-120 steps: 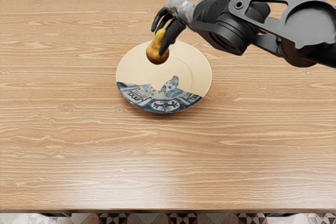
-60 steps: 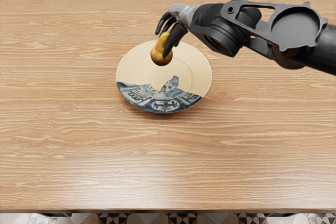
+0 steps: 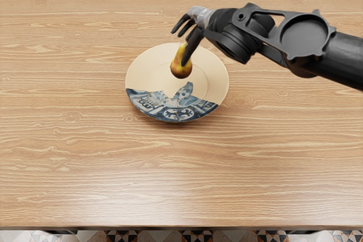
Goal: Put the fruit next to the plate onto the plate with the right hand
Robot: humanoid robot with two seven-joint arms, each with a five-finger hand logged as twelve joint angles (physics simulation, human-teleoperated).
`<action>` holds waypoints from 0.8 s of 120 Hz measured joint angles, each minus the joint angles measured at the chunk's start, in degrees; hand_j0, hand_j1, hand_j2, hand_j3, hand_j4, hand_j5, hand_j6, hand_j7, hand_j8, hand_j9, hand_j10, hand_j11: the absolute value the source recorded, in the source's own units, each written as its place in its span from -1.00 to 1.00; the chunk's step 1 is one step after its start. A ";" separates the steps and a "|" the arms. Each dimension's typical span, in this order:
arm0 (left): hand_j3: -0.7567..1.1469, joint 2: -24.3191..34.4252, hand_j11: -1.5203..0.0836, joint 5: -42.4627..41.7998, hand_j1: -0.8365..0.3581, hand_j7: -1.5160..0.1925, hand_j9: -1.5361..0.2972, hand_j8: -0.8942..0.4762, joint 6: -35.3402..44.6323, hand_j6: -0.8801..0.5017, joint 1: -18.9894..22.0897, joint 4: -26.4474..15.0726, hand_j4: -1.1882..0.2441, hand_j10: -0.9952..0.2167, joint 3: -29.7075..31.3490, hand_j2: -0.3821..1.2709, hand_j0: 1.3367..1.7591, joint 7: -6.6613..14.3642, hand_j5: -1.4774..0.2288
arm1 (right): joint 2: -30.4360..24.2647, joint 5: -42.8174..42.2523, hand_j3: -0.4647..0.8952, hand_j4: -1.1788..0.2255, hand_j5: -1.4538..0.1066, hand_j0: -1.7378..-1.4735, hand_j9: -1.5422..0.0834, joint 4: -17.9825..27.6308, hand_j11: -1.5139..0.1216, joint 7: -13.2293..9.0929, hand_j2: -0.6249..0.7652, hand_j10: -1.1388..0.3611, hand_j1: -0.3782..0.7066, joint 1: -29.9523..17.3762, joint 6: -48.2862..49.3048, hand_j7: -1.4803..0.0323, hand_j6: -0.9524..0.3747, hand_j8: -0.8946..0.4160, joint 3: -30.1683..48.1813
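Pear (image 3: 181, 67): seen upright over the plain half of the plate (image 3: 142, 71), just beyond its blue pattern; contact with the plate cannot be told.
Right robot hand (image 3: 191, 26): held above the plate's far rim, fingers spread, grasping nothing; one finger is laid against the pear, the others are lifted clear.
Plate: set on the wooden surface (image 3: 85, 157).

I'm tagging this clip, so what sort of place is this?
Probably a simulated dining or kitchen setting: a wooden table with a decorated plate, a pear, and patterned floor tiles showing below the table's edge.
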 joint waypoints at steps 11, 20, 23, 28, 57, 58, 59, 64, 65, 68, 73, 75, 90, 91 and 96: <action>-0.20 0.00 0.88 0.00 0.97 0.76 0.66 0.29 0.00 0.26 0.00 0.00 0.65 0.63 -0.01 -0.54 0.52 0.00 0.72 | 0.67 -0.08 -0.32 0.25 0.34 -0.40 0.41 -0.84 0.37 0.01 0.15 0.11 -0.51 0.20 -0.22 0.44 0.10 0.06 0.01; -0.20 0.00 0.88 0.00 0.97 0.76 0.66 0.29 0.00 0.26 0.00 0.00 0.65 0.63 0.00 -0.54 0.52 -0.01 0.72 | 0.94 -0.10 -0.32 0.38 0.50 -0.40 0.56 -1.05 0.52 0.01 0.08 0.24 -0.64 0.35 -0.30 0.60 0.20 0.15 0.01; -0.20 0.00 0.88 0.00 0.97 0.76 0.66 0.29 0.00 0.26 0.00 0.00 0.65 0.63 0.00 -0.54 0.52 -0.01 0.72 | 1.00 -0.10 -0.32 0.42 0.55 -0.40 0.60 -1.04 0.55 0.01 0.06 0.27 -0.68 0.41 -0.30 0.64 0.23 0.17 0.00; -0.20 0.00 0.88 0.00 0.97 0.76 0.66 0.29 0.00 0.26 0.00 0.00 0.65 0.63 0.01 -0.54 0.52 -0.01 0.72 | 1.05 -0.07 -0.32 0.47 0.60 -0.40 0.65 -0.77 0.61 0.01 0.03 0.32 -0.73 0.57 -0.26 0.70 0.27 0.21 -0.01; -0.20 0.00 0.88 0.06 0.97 0.76 0.66 0.29 0.00 0.26 0.09 0.00 0.65 0.63 0.01 -0.54 0.52 -0.01 0.72 | -9.08 9.28 -0.32 0.61 0.78 -0.40 0.82 13.30 0.78 0.01 -0.06 0.46 -0.88 -1.18 4.40 0.88 0.38 0.32 6.47; -0.20 0.00 0.88 0.07 0.97 0.76 0.66 0.29 0.00 0.26 0.09 0.00 0.65 0.63 0.01 -0.54 0.52 0.00 0.72 | -9.73 9.74 -0.32 0.61 0.79 -0.40 0.83 14.11 0.78 0.01 -0.06 0.46 -0.88 -1.32 4.64 0.88 0.38 0.32 6.84; -0.20 0.00 0.88 0.07 0.97 0.76 0.66 0.29 0.00 0.26 0.09 0.00 0.65 0.63 0.01 -0.54 0.52 0.00 0.72 | -10.36 10.16 -0.32 0.62 0.79 -0.40 0.83 14.93 0.78 0.01 -0.06 0.46 -0.89 -1.44 4.85 0.88 0.39 0.32 7.20; -0.20 0.00 0.88 0.07 0.97 0.76 0.66 0.29 0.00 0.26 0.17 0.00 0.65 0.63 0.01 -0.54 0.52 0.01 0.72 | -13.52 12.13 -0.32 0.63 0.80 -0.40 0.84 19.17 0.80 0.01 -0.07 0.47 -0.90 -1.98 5.65 0.90 0.39 0.33 8.95; -0.20 0.00 0.88 0.08 0.97 0.76 0.66 0.29 0.00 0.26 0.17 0.00 0.65 0.63 0.01 -0.54 0.52 0.01 0.72 | -14.10 12.54 -0.32 0.63 0.81 -0.40 0.84 20.01 0.80 0.01 -0.07 0.47 -0.90 -2.09 5.79 0.90 0.40 0.33 9.33; -0.20 0.00 0.88 0.08 0.97 0.76 0.66 0.29 0.00 0.26 0.18 0.00 0.65 0.63 0.01 -0.54 0.52 0.01 0.72 | -15.69 13.78 -0.32 0.64 0.81 -0.40 0.85 22.34 0.80 0.01 -0.08 0.48 -0.90 -2.42 6.18 0.91 0.40 0.33 10.41; -0.20 0.00 0.88 0.10 0.97 0.76 0.66 0.29 0.00 0.26 0.18 0.00 0.65 0.63 0.01 -0.54 0.52 0.02 0.72 | -17.86 15.94 -0.32 0.64 0.82 -0.40 0.86 25.75 0.81 0.01 -0.08 0.49 -0.91 -2.90 6.79 0.92 0.41 0.34 11.93; -0.20 0.00 0.88 0.11 0.97 0.76 0.66 0.29 0.00 0.26 0.18 0.00 0.65 0.63 0.01 -0.54 0.52 0.02 0.72 | -18.54 16.78 -0.32 0.65 0.83 -0.40 0.86 26.89 0.82 0.01 -0.08 0.49 -0.91 -3.13 7.15 0.92 0.41 0.34 12.39; -0.20 0.00 0.88 0.11 0.97 0.76 0.66 0.29 0.00 0.26 0.18 0.00 0.65 0.63 0.01 -0.54 0.52 0.04 0.72 | -20.95 23.23 -0.32 0.66 0.84 -0.40 0.88 31.62 0.83 0.01 -0.09 0.50 -0.93 -6.24 12.03 0.94 0.42 0.35 15.71; -0.20 0.00 0.88 0.11 0.97 0.76 0.66 0.29 0.00 0.26 0.18 0.00 0.65 0.63 0.01 -0.54 0.52 0.04 0.72 | -20.99 23.60 -0.32 0.66 0.84 -0.40 0.88 31.79 0.83 0.01 -0.09 0.50 -0.93 -6.57 12.53 0.94 0.42 0.35 16.10; -0.20 0.00 0.88 0.10 0.97 0.76 0.66 0.29 0.00 0.26 0.18 0.00 0.65 0.63 0.01 -0.54 0.52 0.04 0.72 | -21.04 25.10 -0.32 0.66 0.85 -0.40 0.88 32.49 0.84 0.01 -0.09 0.51 -0.93 -8.47 15.29 0.94 0.42 0.35 18.28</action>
